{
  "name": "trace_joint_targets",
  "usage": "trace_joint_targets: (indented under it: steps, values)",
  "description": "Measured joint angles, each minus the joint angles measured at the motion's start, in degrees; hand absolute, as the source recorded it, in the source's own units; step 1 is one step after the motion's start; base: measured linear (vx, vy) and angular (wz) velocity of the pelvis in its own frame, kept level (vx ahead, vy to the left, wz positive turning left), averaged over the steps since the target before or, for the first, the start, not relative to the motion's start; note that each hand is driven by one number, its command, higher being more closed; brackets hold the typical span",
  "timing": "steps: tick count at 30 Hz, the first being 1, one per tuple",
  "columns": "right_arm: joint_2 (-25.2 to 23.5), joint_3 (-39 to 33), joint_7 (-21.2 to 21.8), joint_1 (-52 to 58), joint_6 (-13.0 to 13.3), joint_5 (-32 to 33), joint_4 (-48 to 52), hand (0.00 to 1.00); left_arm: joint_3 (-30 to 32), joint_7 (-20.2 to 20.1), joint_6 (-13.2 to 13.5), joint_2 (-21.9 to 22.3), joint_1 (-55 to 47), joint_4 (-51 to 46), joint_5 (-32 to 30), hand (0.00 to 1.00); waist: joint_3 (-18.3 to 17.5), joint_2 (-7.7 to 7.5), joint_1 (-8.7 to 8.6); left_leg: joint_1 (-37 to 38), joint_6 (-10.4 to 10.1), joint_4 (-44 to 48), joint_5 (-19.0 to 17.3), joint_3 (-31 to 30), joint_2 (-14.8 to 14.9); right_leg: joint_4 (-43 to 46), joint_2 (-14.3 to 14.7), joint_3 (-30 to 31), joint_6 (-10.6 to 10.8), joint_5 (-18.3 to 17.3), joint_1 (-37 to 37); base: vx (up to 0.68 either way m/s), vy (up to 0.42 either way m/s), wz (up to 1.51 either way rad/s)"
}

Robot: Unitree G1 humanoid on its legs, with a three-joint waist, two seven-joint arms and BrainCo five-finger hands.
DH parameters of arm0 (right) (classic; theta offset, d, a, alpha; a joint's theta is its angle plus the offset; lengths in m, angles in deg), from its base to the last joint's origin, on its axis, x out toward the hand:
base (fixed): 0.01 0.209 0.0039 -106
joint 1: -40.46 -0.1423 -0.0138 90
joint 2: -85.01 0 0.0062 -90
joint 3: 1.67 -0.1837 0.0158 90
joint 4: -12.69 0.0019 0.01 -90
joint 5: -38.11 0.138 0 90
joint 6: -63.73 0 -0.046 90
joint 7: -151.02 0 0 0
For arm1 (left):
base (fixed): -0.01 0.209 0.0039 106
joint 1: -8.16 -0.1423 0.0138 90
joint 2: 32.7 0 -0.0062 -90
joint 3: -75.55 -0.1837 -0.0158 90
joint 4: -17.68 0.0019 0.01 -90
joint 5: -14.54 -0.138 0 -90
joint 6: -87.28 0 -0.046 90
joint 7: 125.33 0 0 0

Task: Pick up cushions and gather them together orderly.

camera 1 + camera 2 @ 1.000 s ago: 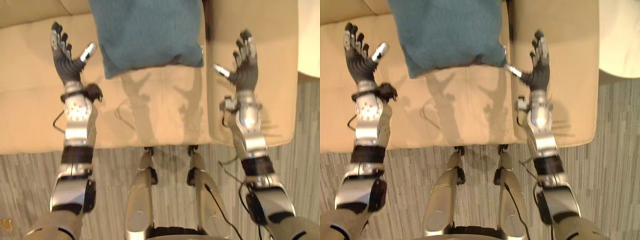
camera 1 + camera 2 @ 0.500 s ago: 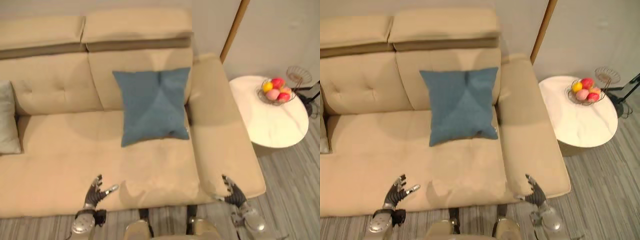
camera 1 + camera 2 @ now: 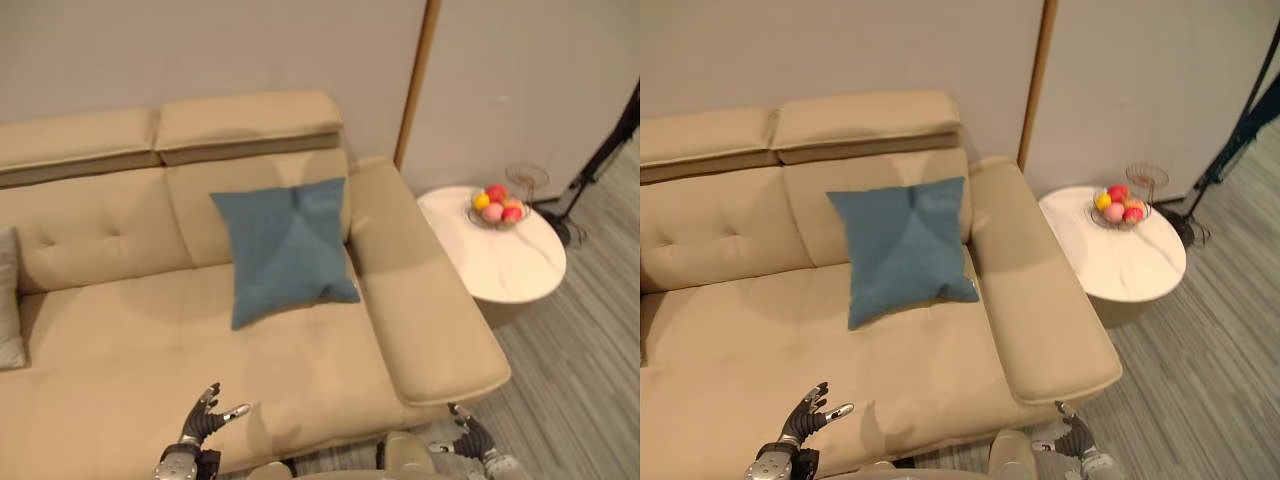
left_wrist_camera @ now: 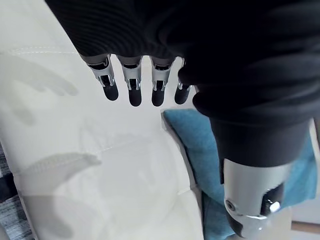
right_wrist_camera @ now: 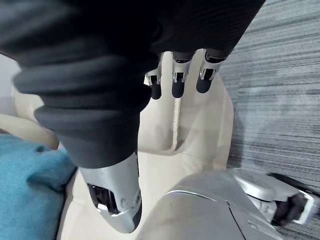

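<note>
A blue cushion (image 3: pixel 285 248) leans upright against the backrest of the beige sofa (image 3: pixel 120 340), on its right seat. The edge of a grey cushion (image 3: pixel 8 300) shows at the sofa's far left. My left hand (image 3: pixel 205 418) hovers open over the front edge of the seat, well short of the blue cushion (image 4: pixel 200 145). Past the sofa's front right corner my right hand (image 3: pixel 470 438) is open too, with straight fingers (image 5: pixel 175 85) and nothing in it. The blue cushion (image 5: pixel 25 175) lies far from it.
The sofa's wide right armrest (image 3: pixel 420 300) stands between the seat and a round white side table (image 3: pixel 500 270) that carries a wire bowl of fruit (image 3: pixel 497 208). A black stand leg (image 3: pixel 600 150) is at the far right on the striped grey floor (image 3: pixel 580 380).
The camera has pulled back and tilted up, bringing most of the sofa and the side table into view. Both hands, open throughout, now show low at the sofa's front instead of flanking the blue cushion.
</note>
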Motion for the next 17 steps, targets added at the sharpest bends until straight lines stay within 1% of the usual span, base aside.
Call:
trace_joint_targets:
  steps: [1,2,3,4,5,6,7,8,9,10,11,12,13,14,15,17]
  values:
    - [-0.06,0.01,-0.18,-0.43,-0.03,0.02,0.07,0.00,0.02,0.45,0.03,0.14,-0.43,-1.34,0.04,0.00,-0.23,-1.13,0.58,-1.88,-0.40,1.04,0.93,-0.55,-0.47,-5.11,0.06,-0.19,-0.70,-2.14,2.34,-0.20,-0.229,0.15]
    - [0.39,-0.30,-0.68,-2.37,-0.06,0.45,0.15,0.00,-0.15,0.43,0.03,0.84,0.41,-1.84,0.11,0.00,-0.58,-1.08,2.18,-6.52,-1.37,3.12,1.92,-0.54,0.74,-13.52,1.91,-1.27,-3.77,-5.51,2.65,-0.25,-0.224,-0.13]
    - [0.65,-0.53,-1.01,-3.88,-0.05,0.67,0.27,0.00,-0.24,0.42,0.01,1.13,0.70,-1.99,0.15,0.00,-0.08,-0.10,2.83,-8.46,-1.96,3.55,2.53,-0.57,1.85,-17.44,3.13,-1.83,-4.75,-6.00,2.68,-0.26,-0.185,-0.43]
    - [1.36,-0.94,-1.42,-6.64,-0.05,1.21,0.44,0.00,-0.48,0.44,-0.08,1.57,1.40,-1.86,0.87,0.00,1.71,2.27,3.51,-10.85,-2.89,3.62,3.61,-0.98,4.07,-22.89,5.61,-2.73,-8.59,-5.37,3.28,-0.40,-0.143,-0.17]
    - [2.33,-1.61,-1.67,-7.84,-0.43,2.30,0.49,0.00,-0.76,0.45,-0.40,2.24,1.59,-2.00,1.38,0.00,3.54,5.03,2.84,-11.12,-4.21,1.09,4.30,-2.05,6.17,-25.19,8.05,-4.46,-9.88,-2.64,3.61,-0.41,-0.131,-0.01]
    - [2.30,-1.75,-1.72,-7.78,-0.64,2.68,0.51,0.00,-0.73,0.47,-0.40,2.16,1.68,-2.10,1.61,0.00,3.56,5.10,2.81,-10.56,-6.15,-0.59,2.90,-2.04,6.16,-25.79,8.10,-4.74,-10.49,-2.00,3.47,-0.39,-0.092,0.35]
    - [2.20,-2.08,-1.86,-7.60,-0.56,3.33,0.72,0.00,-0.55,0.53,-0.35,2.08,1.73,-2.43,2.13,0.00,3.91,3.77,2.80,-10.22,-7.02,-0.95,1.66,-1.51,5.58,-27.38,7.43,-5.02,-11.35,-1.19,3.38,-0.30,-0.059,0.29]
    - [2.15,-3.11,-2.38,-7.65,-0.54,3.94,0.70,0.00,-0.53,0.51,-0.33,2.07,1.76,-2.49,2.13,0.00,4.00,3.09,2.81,-11.16,-4.81,5.07,0.53,-1.22,4.80,-27.62,6.15,-5.33,-12.80,-0.77,2.41,-0.27,-0.053,0.26]
    - [2.12,-3.39,-2.42,-7.65,-0.54,4.47,0.69,0.00,-0.53,0.50,-0.36,2.11,1.67,-2.45,2.13,0.00,3.98,2.91,2.75,-11.53,-3.42,8.66,-0.40,-1.11,4.31,-27.81,5.70,-5.39,-13.06,-0.30,1.92,-0.30,-0.058,0.07]
    - [2.13,-4.26,-2.45,-7.58,-0.56,4.71,0.68,0.00,-0.47,0.51,-0.36,2.13,1.48,-2.45,2.12,0.00,3.95,2.89,2.79,-11.64,-1.17,14.72,-2.45,-0.10,4.19,-28.69,5.31,-5.26,-13.11,0.88,1.50,-0.17,-0.003,-0.02]
    - [2.02,-4.36,-2.36,-7.14,-0.59,4.70,0.67,0.00,-0.25,0.50,-0.36,2.12,1.28,-2.43,2.10,0.00,3.94,2.97,2.78,-10.57,-0.21,19.35,-5.65,0.00,4.30,-30.14,5.27,-5.01,-12.62,2.29,1.35,-0.14,0.013,-0.03]
    - [1.92,-4.36,-2.34,-6.91,-0.59,4.70,0.67,0.00,-0.22,0.48,-0.36,2.13,1.24,-2.42,2.10,0.00,3.95,2.96,2.82,-9.55,-0.26,20.06,-6.96,0.00,4.32,-30.74,5.27,-4.92,-12.44,2.86,1.35,-0.09,0.047,-0.02]
    - [1.79,-4.37,-2.31,-6.55,-0.60,4.69,0.67,0.00,-0.22,0.39,-0.37,2.14,1.03,-2.40,2.09,0.00,3.94,2.98,2.83,-7.04,-0.76,19.26,-8.38,0.04,4.29,-31.77,5.31,-4.76,-11.66,3.67,1.31,-0.08,0.075,0.01]
    - [1.69,-4.46,-2.30,-6.33,-0.61,4.68,0.65,0.00,-0.04,0.38,-0.36,2.18,1.05,-2.40,2.08,0.00,3.73,3.33,2.79,-4.01,-1.81,15.02,-9.11,-0.01,3.91,-32.83,5.45,-4.75,-10.83,5.11,1.19,-0.10,0.117,-0.03]
    - [1.59,-4.53,-2.27,-5.99,-0.62,4.68,0.55,0.00,0.22,0.41,-0.35,2.19,1.10,-2.40,2.09,0.00,3.40,3.92,2.82,-2.74,-2.17,12.20,-9.30,0.08,3.36,-33.68,5.71,-4.58,-10.23,5.80,1.23,-0.08,0.114,-0.05]
    - [1.13,-4.94,-2.25,-5.89,-0.59,4.58,0.58,0.00,0.67,0.40,-0.36,2.13,1.35,-2.42,2.08,0.00,3.17,3.97,2.76,-0.39,-2.61,6.03,-9.59,0.08,2.98,-36.80,6.10,-4.84,-9.50,8.22,2.09,-0.04,0.082,-0.03]
